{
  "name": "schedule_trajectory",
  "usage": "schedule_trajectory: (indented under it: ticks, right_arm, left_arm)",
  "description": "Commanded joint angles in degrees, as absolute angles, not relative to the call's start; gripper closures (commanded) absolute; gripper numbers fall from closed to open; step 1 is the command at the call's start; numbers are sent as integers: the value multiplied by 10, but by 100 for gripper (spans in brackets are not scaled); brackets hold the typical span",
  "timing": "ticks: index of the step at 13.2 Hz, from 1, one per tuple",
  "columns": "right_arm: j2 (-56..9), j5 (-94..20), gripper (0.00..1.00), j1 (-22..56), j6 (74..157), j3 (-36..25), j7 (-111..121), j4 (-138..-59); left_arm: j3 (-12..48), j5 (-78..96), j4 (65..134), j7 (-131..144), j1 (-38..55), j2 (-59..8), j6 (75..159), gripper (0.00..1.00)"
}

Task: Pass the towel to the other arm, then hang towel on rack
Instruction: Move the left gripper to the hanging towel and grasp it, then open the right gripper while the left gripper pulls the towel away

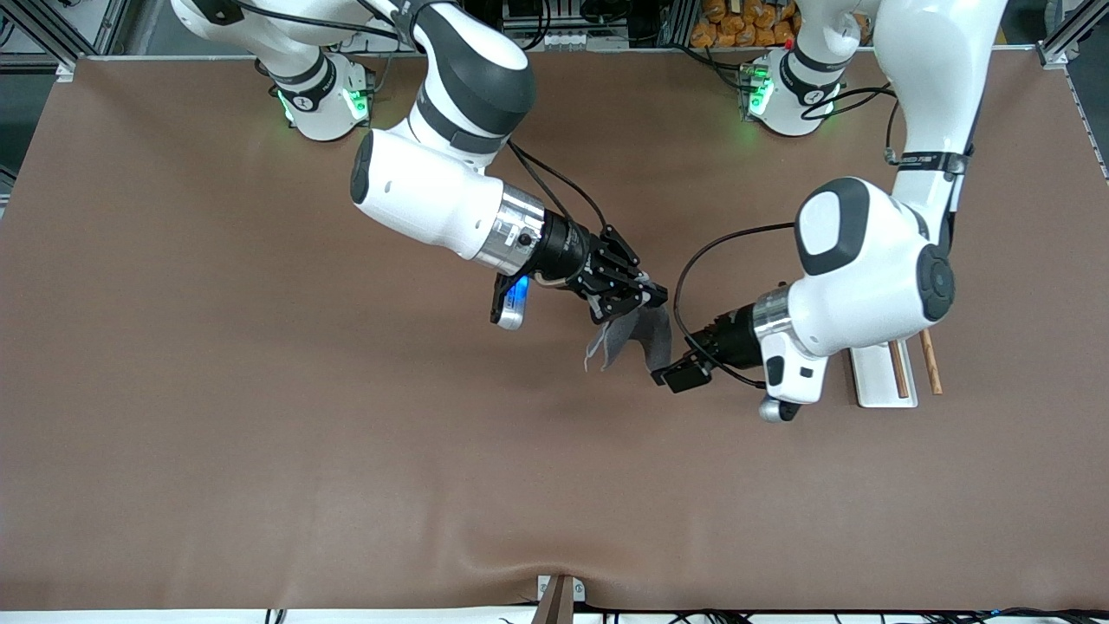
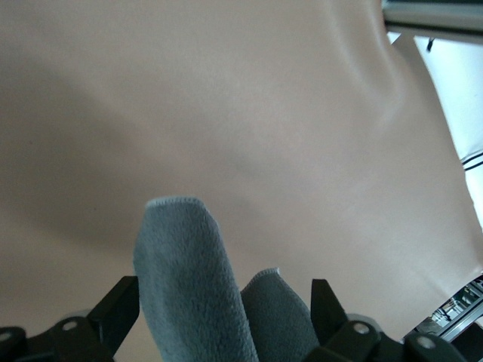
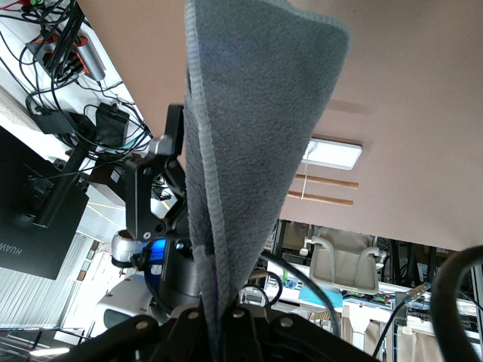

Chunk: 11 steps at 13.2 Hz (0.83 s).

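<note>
The right claw (image 1: 651,296) is hanging over the middle of the bench (image 1: 260,416), pinching the grey towel (image 1: 637,340) by its top edge so the cloth is drooping free beneath it. The left claw (image 1: 674,375) is hovering just beside it with its fingers (image 2: 113,313) spread wide on either side of the hanging folds, not clamping them. The rack (image 1: 892,371) is sitting bare toward the left arm's end, partly under that arm.

Towel (image 1: 637,336) between both grippers' jaws
</note>
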<state>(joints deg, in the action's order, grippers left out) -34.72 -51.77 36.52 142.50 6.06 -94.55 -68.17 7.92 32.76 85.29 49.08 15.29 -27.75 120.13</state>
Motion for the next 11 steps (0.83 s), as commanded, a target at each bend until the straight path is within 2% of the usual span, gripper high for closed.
schedule_trajectory:
  ticks: [1, 2, 3, 5, 6, 11]
  right_arm:
    - [-346, -531, 100, 369, 1428, 54, -951, -678]
    - [-345, -531, 100, 368, 1429, 54, -951, -678]
    - [-345, -531, 100, 368, 1428, 54, -951, -678]
    - [-345, -530, 100, 368, 1428, 54, -951, -678]
    - [-345, -529, 100, 368, 1428, 54, -951, -678]
    - [-345, -528, 100, 369, 1427, 54, -950, -679]
  left_arm:
    - [75, 330, 853, 502, 158, -279, 1155, 0]
    - [75, 330, 853, 501, 154, -279, 1135, 7]
    - [75, 330, 851, 502, 151, -277, 1129, 58]
    - [75, 330, 851, 502, 149, -277, 1118, 89]
    - [75, 330, 850, 502, 148, -277, 1114, 100]
    - [74, 330, 846, 501, 149, -275, 1114, 100]
